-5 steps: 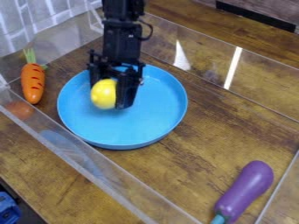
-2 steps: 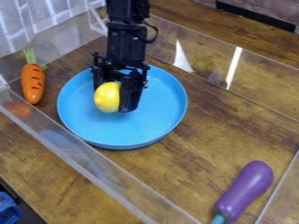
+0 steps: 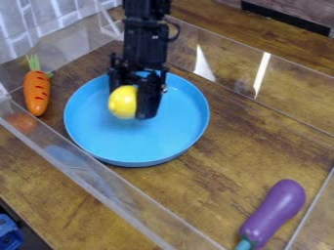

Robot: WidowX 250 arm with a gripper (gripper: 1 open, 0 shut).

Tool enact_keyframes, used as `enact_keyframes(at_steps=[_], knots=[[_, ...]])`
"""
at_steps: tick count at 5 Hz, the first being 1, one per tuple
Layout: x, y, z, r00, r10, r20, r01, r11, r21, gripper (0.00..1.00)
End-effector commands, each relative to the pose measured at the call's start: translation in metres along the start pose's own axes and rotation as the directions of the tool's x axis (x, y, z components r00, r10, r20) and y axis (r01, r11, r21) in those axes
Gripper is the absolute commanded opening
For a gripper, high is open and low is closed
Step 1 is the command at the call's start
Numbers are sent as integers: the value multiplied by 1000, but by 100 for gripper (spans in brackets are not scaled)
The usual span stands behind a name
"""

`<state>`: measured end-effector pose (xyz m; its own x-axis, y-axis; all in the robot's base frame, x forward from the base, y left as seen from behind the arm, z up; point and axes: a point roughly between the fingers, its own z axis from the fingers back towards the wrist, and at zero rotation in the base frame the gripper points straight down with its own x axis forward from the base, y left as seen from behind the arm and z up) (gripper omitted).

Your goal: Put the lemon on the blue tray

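The lemon (image 3: 123,102) is a small bright-yellow oval held between the fingers of my black gripper (image 3: 135,98). The gripper points down over the left-middle part of the blue tray (image 3: 183,132), a large round light-blue dish on the wooden table. The lemon hangs low over the tray's floor; I cannot tell whether it touches. The arm rises behind the gripper toward the top of the view.
An orange carrot (image 3: 37,91) with a green top lies left of the tray. A purple eggplant (image 3: 272,214) lies at the front right. Clear plastic walls (image 3: 78,171) fence the work area at the front left and back.
The gripper with the lemon has shifted slightly right and away over the tray, and the lemon sits a little higher in the view. The carrot and eggplant have not moved.
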<state>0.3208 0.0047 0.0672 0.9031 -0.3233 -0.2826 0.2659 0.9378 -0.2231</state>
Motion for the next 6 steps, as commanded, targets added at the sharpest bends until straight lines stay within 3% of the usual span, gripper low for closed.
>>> enact_keyframes(at_steps=[1, 2, 3, 4, 5, 6], knots=[[-1, -6, 16, 998, -14, 55, 13, 1000, 17, 100], [-8, -2, 7, 999, 10, 43, -10, 1000, 5, 0], [-11, -2, 5, 997, 67, 46, -66, 998, -19, 0], [-13, -3, 3, 991, 125, 48, -123, 991, -46, 100], [-14, -5, 4, 982, 180, 56, -175, 982, -74, 100], [-15, -5, 2, 983, 176, 54, -172, 982, -83, 100]])
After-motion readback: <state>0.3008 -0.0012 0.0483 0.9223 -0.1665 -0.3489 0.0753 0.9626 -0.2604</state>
